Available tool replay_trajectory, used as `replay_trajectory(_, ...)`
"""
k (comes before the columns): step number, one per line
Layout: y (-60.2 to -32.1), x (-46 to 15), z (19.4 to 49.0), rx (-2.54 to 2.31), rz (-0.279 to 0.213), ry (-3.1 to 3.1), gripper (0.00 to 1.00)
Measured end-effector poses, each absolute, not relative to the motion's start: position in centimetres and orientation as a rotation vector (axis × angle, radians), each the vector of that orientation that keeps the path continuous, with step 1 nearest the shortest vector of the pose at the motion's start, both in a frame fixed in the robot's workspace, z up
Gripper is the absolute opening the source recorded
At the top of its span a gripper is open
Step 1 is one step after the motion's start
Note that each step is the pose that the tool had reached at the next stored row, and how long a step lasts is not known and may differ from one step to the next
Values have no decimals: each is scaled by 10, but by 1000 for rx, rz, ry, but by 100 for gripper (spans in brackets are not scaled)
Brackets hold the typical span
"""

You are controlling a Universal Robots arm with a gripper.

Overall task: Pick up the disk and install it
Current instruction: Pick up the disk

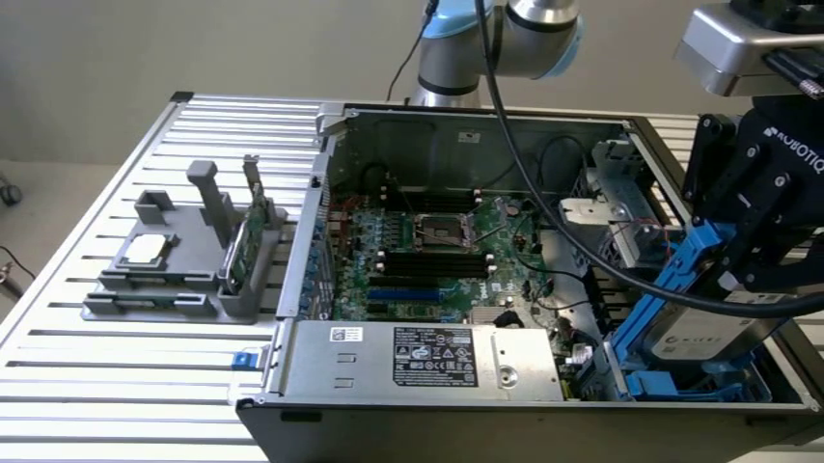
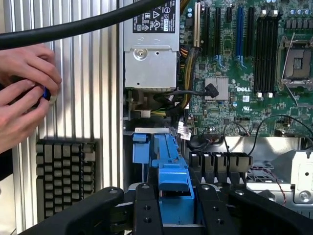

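Install step in hand: my gripper (image 1: 757, 253) is clamped on the disk (image 1: 696, 323) by its blue carrier. The disk hangs tilted over the drive bay (image 1: 689, 388) at about four o'clock in the case (image 1: 477, 114), with its lower end among the blue rails but, as I judge it, not yet seated. Seating calls for squaring the carrier to those rails and keeping clear of my black cable (image 2: 73, 25). My wrist points almost straight down from above the drive bay, fingers (image 2: 146, 210) straddling the carrier.
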State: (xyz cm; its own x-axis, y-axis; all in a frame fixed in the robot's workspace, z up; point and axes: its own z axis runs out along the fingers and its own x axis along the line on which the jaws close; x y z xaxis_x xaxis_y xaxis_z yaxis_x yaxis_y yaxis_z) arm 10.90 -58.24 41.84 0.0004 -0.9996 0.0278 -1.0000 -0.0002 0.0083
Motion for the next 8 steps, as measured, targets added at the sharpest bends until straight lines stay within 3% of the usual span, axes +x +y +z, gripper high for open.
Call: replay_trajectory(8,-582,109,410,2206,17,-2205,33)
